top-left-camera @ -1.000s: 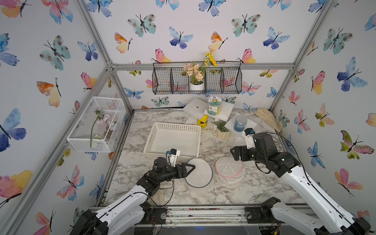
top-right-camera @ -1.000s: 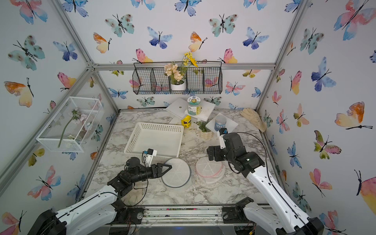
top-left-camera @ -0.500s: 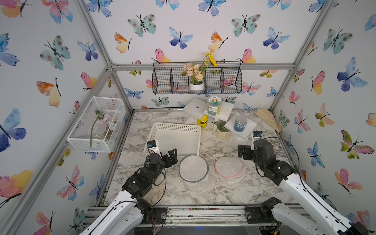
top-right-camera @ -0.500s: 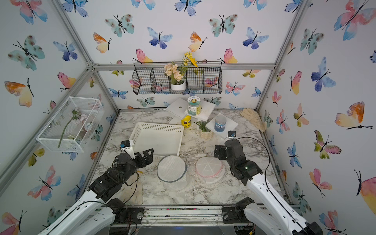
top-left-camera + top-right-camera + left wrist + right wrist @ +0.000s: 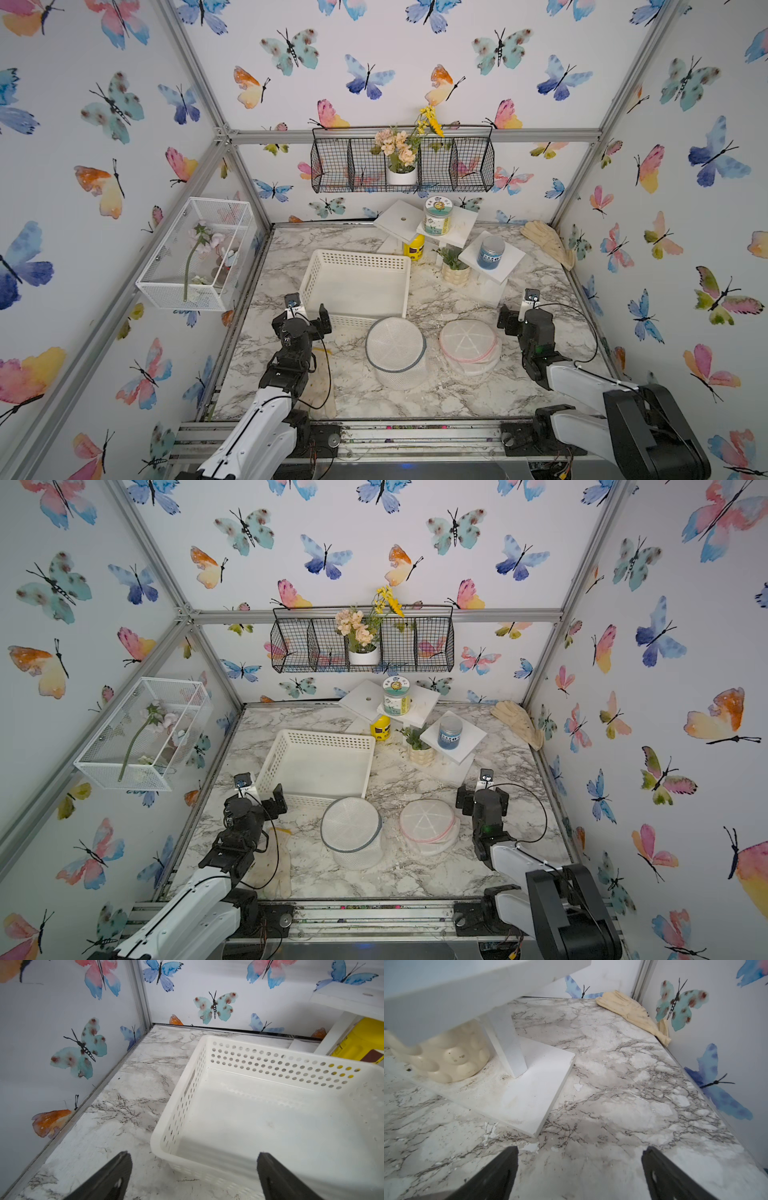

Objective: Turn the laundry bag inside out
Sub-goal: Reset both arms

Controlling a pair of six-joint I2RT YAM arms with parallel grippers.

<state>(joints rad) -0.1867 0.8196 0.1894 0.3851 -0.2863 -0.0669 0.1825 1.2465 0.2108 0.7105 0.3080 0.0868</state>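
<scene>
While both arms hang clear, marble-pattern table (image 5: 457, 395) carries white perforated plastic basket (image 5: 357, 286) and, just in front, grey-rimmed white mesh laundry bag (image 5: 397, 353), upright, untouched | left claw (image 5: 192, 1157), right claw (image 5: 580, 1151): spread, empty | step: probably finished; next both arms draw back to rest | unclear: which mesh face is out; bag absent from wrist views

Laundry bag (image 5: 395, 349) just before basket (image 5: 361, 254)

The left gripper (image 5: 302, 319) faces the far side, jaws spread wide with nothing between them, and its white forearm slopes back toward the near edge. The right gripper (image 5: 522, 321) faces the same way, jaws equally wide and empty, its arm folded low behind it.
</scene>
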